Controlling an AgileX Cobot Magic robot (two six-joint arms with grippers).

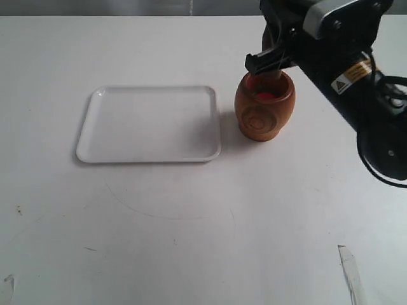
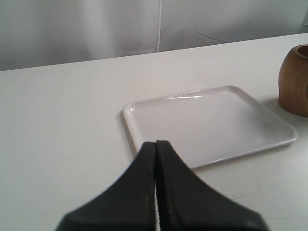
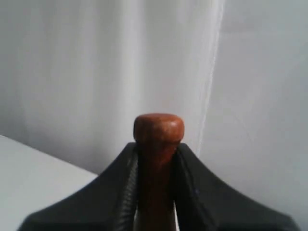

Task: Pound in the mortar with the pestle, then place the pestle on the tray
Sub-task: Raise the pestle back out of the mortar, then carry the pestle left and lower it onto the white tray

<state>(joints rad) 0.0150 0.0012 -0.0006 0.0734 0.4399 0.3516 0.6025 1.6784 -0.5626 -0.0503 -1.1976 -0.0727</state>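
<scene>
The brown wooden mortar (image 1: 264,108) stands on the white table just right of the white tray (image 1: 149,124). Directly above the mortar's mouth, my right gripper (image 1: 270,60) is shut on the reddish-brown pestle (image 1: 271,75), whose lower end reaches down into the mortar. In the right wrist view the pestle's knob (image 3: 159,127) sticks out past the fingertips of the right gripper (image 3: 155,159). Something red (image 1: 265,95) lies inside the mortar. My left gripper (image 2: 156,143) is shut on nothing and points at the tray (image 2: 211,120), with the mortar (image 2: 294,82) off the tray's right side.
The right arm (image 1: 356,76) comes in from the middle of the right edge and slants up to the left over the table. A white curtain hangs behind the table's far edge (image 2: 159,48). A scuffed strip (image 1: 351,270) marks the table near the front right.
</scene>
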